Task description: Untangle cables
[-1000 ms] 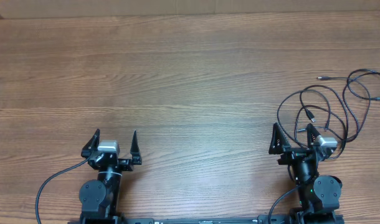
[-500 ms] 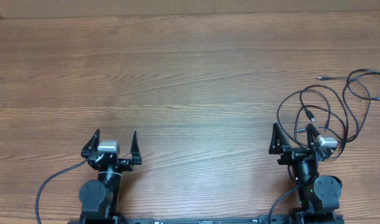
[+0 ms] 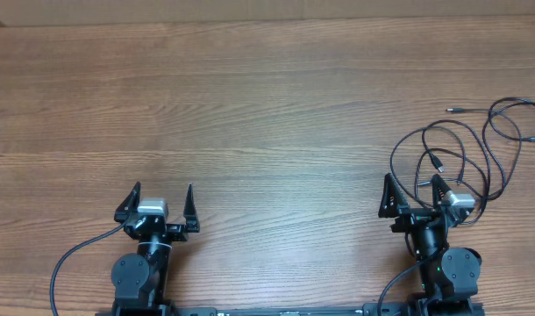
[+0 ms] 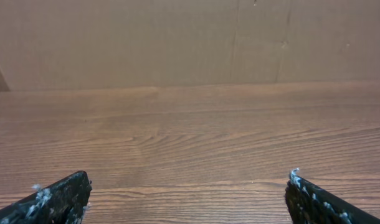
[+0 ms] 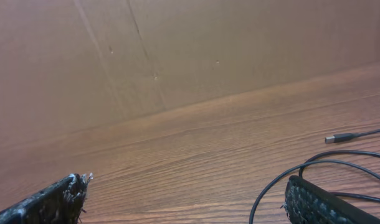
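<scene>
Nothing has moved: left gripper (image 3: 162,188) and right gripper (image 3: 412,178) wait open; tangled cables (image 3: 467,156) lie untouched at the desk's (image 3: 267,114) three o'clock.

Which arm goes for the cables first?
Right. The tangled thin black cords lie just ahead of the open right end effector, one loop beside it in the wrist view. The open left end effector sits far off, no cord in its view.

my left end effector (image 3: 162,190) and right end effector (image 3: 412,181) are black, each with two pointed fingers (image 4: 59,198) flecked white at the tips, a silver-grey block (image 3: 151,208) behind, and a thick black cable (image 3: 74,254) curling from the base.
</scene>
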Available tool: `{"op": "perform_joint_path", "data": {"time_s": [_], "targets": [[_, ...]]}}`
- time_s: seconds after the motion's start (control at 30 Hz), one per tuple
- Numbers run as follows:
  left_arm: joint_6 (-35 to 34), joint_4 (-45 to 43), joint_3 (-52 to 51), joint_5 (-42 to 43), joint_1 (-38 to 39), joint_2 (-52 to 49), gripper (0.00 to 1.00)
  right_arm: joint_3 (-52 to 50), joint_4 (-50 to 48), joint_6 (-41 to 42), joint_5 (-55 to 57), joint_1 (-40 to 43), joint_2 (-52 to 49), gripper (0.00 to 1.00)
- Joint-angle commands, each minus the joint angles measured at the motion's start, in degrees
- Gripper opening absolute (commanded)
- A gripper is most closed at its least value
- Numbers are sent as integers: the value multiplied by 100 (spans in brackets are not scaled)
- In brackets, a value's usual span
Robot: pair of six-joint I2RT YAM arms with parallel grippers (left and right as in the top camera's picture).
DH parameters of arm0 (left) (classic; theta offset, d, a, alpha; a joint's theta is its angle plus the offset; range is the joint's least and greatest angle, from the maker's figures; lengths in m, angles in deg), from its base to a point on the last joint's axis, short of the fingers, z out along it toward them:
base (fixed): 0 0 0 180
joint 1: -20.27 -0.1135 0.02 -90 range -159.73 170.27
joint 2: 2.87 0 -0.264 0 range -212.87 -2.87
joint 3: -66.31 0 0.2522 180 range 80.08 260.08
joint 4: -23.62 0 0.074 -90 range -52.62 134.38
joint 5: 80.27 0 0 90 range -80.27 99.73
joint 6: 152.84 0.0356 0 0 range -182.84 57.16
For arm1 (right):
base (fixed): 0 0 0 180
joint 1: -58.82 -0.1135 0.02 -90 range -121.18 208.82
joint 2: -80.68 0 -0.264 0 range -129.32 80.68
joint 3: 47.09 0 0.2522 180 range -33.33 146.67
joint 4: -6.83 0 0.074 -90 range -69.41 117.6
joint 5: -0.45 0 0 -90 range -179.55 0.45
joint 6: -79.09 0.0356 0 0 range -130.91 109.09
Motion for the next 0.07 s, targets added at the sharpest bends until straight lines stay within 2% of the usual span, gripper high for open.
{"op": "perform_joint_path", "data": {"time_s": [0.0,0.03], "targets": [[107,0,-24,81,-61,52,100,-59,-35,-2,-9,-9,52,100],[107,0,-24,83,-61,52,100,-59,-35,0,-9,-9,52,100]]}}
